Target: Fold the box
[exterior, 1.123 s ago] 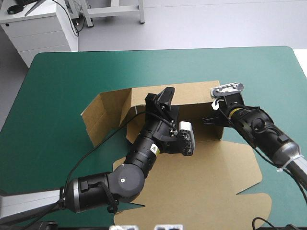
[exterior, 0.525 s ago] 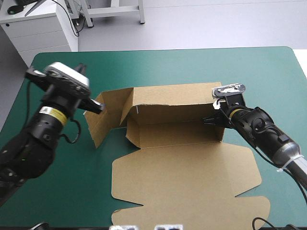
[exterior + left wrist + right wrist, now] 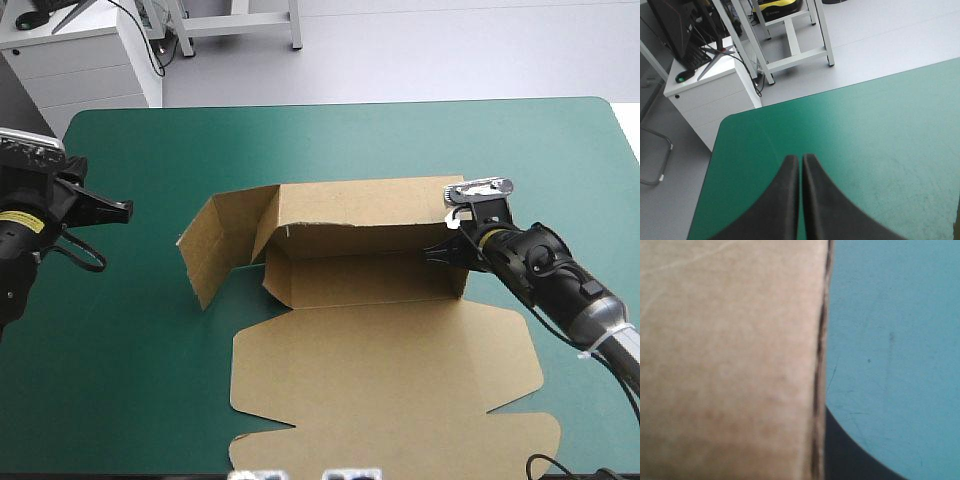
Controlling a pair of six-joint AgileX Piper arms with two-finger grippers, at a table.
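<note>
The brown box (image 3: 350,215) lies mid-table with its back wall raised, a side flap (image 3: 215,245) angled out at its left end and the lid (image 3: 390,370) flat toward the near edge. My right gripper (image 3: 441,250) is at the box's right end wall, shut on the board. In the right wrist view the board (image 3: 730,360) fills the space between the fingers, with one black finger (image 3: 840,450) showing outside its edge. My left gripper (image 3: 120,207) is far left of the box, and its fingers (image 3: 800,165) are shut on nothing above bare teal-green cover.
Bare teal-green cover (image 3: 150,330) stretches between the left gripper and the box. The table's far-left corner (image 3: 727,122) lies ahead of the left gripper, with a white cabinet (image 3: 705,95) on the floor beyond it.
The left arm has pulled away from over the box's middle to the table's left side. The right gripper has stayed at the box's right end.
</note>
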